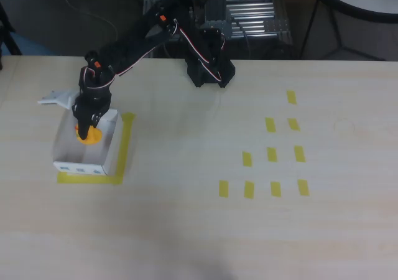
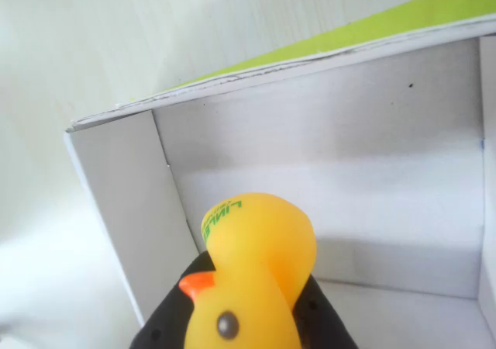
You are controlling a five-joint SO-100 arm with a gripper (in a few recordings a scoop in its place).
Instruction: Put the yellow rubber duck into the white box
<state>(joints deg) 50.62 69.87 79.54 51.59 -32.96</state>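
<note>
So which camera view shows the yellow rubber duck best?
The wrist view: the yellow rubber duck is large there, with its orange beak, an eye and green lettering, above the white box. In the overhead view it is a small orange-yellow blob under the tool.

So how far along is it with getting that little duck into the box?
Nearly done. The yellow rubber duck has been picked up and carried over: the gripper is shut on it, its dark fingers showing on either side, and it hangs inside the white box. What is left is opening the fingers so the duck drops, then pulling the arm away.
</note>
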